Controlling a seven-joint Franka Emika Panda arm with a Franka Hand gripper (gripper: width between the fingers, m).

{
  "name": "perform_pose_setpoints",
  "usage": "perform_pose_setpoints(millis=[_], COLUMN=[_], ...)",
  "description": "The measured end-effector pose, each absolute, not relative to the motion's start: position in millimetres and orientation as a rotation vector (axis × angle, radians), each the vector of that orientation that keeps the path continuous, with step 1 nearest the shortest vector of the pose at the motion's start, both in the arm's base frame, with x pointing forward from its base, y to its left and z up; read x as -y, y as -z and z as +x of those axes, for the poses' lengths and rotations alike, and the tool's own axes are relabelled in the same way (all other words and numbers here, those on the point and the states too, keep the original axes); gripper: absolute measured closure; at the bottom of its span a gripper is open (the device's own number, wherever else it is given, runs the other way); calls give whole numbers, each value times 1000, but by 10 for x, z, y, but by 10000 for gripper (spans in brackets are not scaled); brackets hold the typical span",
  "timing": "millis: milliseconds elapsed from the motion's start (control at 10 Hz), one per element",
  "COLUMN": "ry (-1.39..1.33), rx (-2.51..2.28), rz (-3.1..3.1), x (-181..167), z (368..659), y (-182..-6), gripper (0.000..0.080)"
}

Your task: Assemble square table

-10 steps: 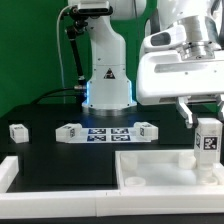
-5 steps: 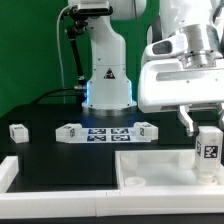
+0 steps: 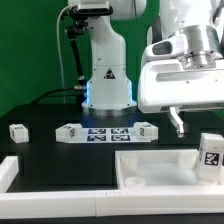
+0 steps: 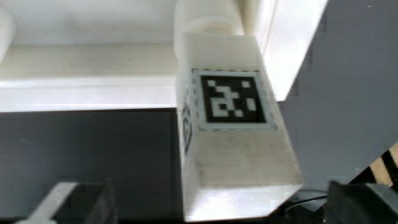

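The square table's white slab lies at the front of the black table, raised rim up. A white block leg with a black-and-white tag stands on the slab's corner at the exterior view's right. My gripper hangs just above it, and one dark finger shows beside the leg. In the wrist view the leg runs up the middle of the picture. My gripper is open, with a clear gap between the leg and each dark finger.
Two more tagged legs lie on either side of the marker board in front of the arm's base. Another tagged block sits at the exterior view's left. A white border bar runs along the front left.
The jaws have opened and let go of the leg. The leg has gone from hanging in the grip down onto the slab's corner, and the gripper stays above it.
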State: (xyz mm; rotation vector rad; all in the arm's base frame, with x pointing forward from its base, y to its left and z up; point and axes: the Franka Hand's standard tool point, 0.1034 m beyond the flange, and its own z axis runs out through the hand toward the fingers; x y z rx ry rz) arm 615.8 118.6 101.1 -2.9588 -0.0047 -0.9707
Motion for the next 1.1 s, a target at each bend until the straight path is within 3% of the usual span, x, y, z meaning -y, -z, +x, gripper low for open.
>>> perform_pose_setpoints(millis=[200, 800, 1100], ry=[971, 961, 726], rx=[5, 6, -55], rz=[-2959, -2962, -3006], x=[-1186, -1189, -1204], z=[6158, 6167, 6345], y=[-1011, -1010, -1023], gripper=[153, 151, 151])
